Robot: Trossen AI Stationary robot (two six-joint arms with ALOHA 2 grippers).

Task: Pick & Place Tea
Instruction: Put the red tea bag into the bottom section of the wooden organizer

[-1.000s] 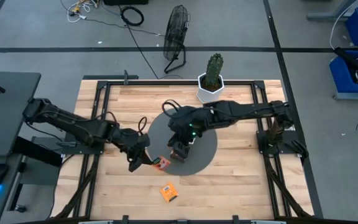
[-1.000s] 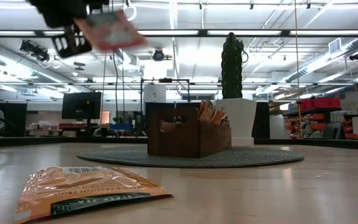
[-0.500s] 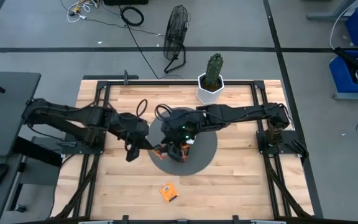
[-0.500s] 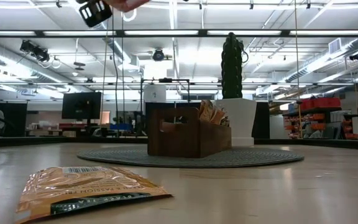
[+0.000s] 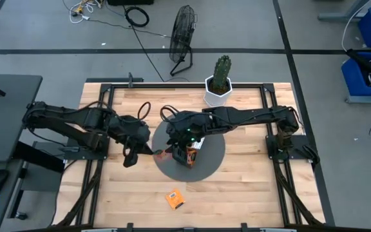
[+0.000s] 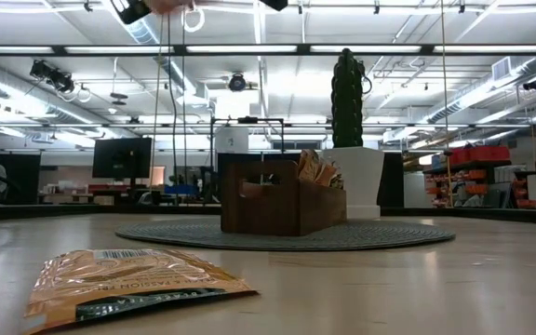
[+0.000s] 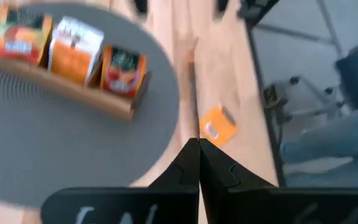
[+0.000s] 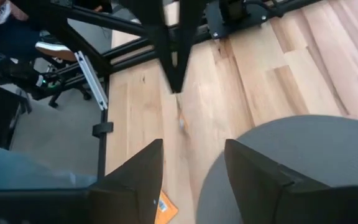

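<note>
Orange loose sachet [image 5: 174, 198]: lies flat on the bare wood table [image 5: 250, 187] at lower centre of the high view, well apart from the mat and both arms. It fills the lower left of the low view, so it is the one nearest that camera and not yet picked.
Grey mat [image 5: 212, 161]: round, at the centre of the table, and it marks where the tray sits.
Wooden tray [image 7: 107, 104]: stands on the mat. It is narrow with upright compartments, which is why the tea goes in on edge.
Filed sachets [image 7: 73, 53]: three packs show in the upper left of the left wrist view, standing side by side in the tray with their faces outward.
Left gripper [image 5: 152, 151]: just left of centre in the high view, at the mat's left edge. Its fingers are pressed tight together.
Pinched sachet [image 5: 161, 154]: a small orange patch at those fingertips, which I judge to be a sachet held by one edge so that it hangs thin enough to slot in.
Right gripper [image 8: 191, 180]: over the tray at the centre of the high view. Its fingers are spread with nothing between them, probably to take the sachet from the left gripper.
Cactus [image 5: 221, 69]: in a white pot at upper centre, clear of the work.
Risk: the arms are close together over the mat, so a careless approach could bump them.
</note>
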